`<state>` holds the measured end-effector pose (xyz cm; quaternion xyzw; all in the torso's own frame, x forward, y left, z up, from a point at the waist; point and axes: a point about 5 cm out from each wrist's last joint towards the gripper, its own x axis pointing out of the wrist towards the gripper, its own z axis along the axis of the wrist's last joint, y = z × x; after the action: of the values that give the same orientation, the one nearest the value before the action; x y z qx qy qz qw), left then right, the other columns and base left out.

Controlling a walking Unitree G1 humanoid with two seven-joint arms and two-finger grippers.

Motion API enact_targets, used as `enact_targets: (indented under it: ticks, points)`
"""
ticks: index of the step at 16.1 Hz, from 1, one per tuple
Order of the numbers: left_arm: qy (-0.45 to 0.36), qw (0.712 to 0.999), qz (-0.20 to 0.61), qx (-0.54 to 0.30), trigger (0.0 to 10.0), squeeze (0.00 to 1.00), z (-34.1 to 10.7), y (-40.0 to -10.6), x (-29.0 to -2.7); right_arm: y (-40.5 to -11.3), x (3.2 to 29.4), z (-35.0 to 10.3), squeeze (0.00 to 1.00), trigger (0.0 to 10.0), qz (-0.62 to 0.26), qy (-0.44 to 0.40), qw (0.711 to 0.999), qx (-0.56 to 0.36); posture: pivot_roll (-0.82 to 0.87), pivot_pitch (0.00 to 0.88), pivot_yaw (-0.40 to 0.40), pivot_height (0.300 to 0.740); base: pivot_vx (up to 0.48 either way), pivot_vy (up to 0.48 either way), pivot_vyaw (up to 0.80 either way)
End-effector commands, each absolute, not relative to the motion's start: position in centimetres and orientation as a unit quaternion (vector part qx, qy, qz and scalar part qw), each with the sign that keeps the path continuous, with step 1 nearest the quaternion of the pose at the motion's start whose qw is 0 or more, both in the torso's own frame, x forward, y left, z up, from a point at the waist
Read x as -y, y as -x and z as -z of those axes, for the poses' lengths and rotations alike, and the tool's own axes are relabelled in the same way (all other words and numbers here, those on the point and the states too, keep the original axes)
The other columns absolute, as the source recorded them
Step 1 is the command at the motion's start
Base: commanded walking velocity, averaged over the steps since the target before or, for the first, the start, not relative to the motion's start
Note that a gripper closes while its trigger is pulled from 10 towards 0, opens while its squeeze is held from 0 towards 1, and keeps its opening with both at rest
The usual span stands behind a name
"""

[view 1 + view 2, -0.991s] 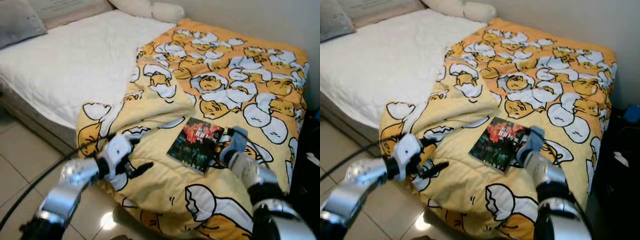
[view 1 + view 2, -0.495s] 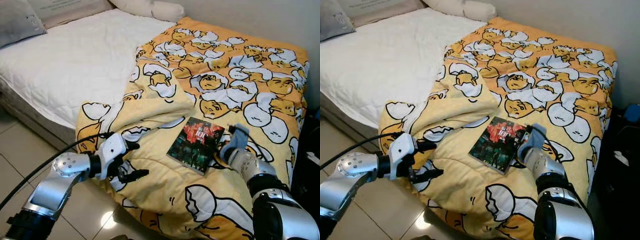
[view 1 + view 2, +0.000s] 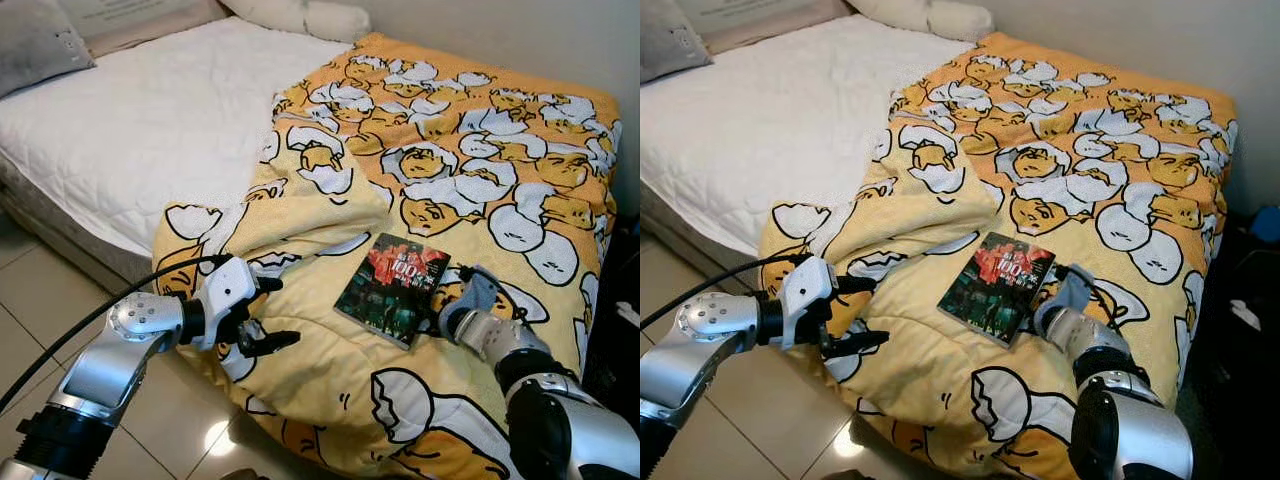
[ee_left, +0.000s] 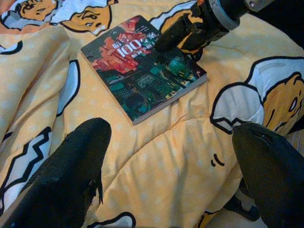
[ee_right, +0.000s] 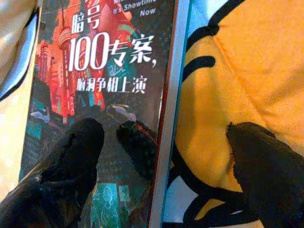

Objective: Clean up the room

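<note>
Right gripper (image 5: 164,137) is hovering at the near right edge of the book (image 3: 392,289), its two black fingers spread apart: one fingertip (image 5: 76,142) is lying over the dark cover, the other is sitting over the blanket (image 3: 470,170) just beside the book's edge. It is grasping nothing. Left gripper (image 3: 268,312) is reaching in from the robot's left, also released, with its fingers parted over the blanket's near folds, well apart from the book and touching only cloth, if anything.

All of this is happening on a bed (image 3: 150,120). Its white quilted mattress is showing bare on the left half, with a grey pillow (image 3: 35,45) at the far left corner and a pale pillow (image 3: 300,15) by the wall (image 3: 520,40). A yellow blanket printed with white-and-orange cartoon figures is covering the right half and spilling over the near edge toward the tiled floor (image 3: 30,300), bunching into a ridge in the middle.

Flat on the blanket, the book is lying face up, slightly turned, with a red and green cover bearing "100" in white. It is resting between the two grippers, touching or nearly touching the right one.
</note>
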<state>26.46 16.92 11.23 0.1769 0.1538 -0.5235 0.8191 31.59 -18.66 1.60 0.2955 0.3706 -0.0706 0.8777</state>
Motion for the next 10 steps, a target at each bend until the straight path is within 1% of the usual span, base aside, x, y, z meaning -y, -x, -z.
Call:
enact_targets:
  ticks: [1, 4, 7, 10]
  points:
    - [-0.185, 0.821, 0.517, -0.158, 10.0, 0.00, -11.3, -26.3, -17.4, -31.7, 18.2, -1.6, 0.00, 10.0, 0.076, -0.311, 0.872, -0.370, 0.07, 0.000, 0.006, 0.740, 0.000, 0.000, 0.00]
    - [-0.185, 0.819, 0.520, -0.160, 10.0, 0.00, -11.2, -26.0, -17.3, -31.2, 17.5, -0.9, 0.00, 10.0, 0.070, -0.304, 0.868, -0.386, 0.08, 0.000, 0.012, 0.740, 0.000, 0.000, 0.00]
    - [-0.182, 0.818, 0.521, -0.161, 10.0, 0.00, -11.0, -25.9, -17.0, -31.7, 15.9, -1.4, 0.00, 10.0, 0.013, -0.337, 0.864, -0.375, 0.07, 0.000, 0.004, 0.740, 0.000, 0.000, 0.00]
    - [-0.176, 0.820, 0.522, -0.157, 10.0, 0.00, -11.0, -25.8, -16.8, -31.8, 15.9, -1.6, 0.00, 10.0, 0.005, -0.340, 0.865, -0.368, 0.08, 0.000, 0.003, 0.740, 0.000, 0.000, 0.00]
